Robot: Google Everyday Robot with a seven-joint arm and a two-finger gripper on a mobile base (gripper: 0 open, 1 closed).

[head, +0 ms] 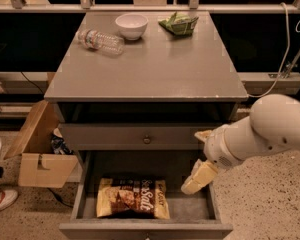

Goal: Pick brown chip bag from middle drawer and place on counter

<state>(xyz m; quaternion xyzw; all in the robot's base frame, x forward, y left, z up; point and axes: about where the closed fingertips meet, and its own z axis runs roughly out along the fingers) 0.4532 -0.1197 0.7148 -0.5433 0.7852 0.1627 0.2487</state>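
Camera view looks down on a grey cabinet whose middle drawer is pulled out. The brown chip bag lies flat on the drawer floor, left of centre and near the front. It is crinkly, with a dark-brown middle and tan-yellow ends, white script lettering and a chip picture towards its left. The tool, on a white arm coming in from the right, hangs over the drawer's right side. Its two tan fingers are spread apart with nothing between them, clear of the bag. On the surface above sit a white bowl, a plastic bottle on its side and a green bag.
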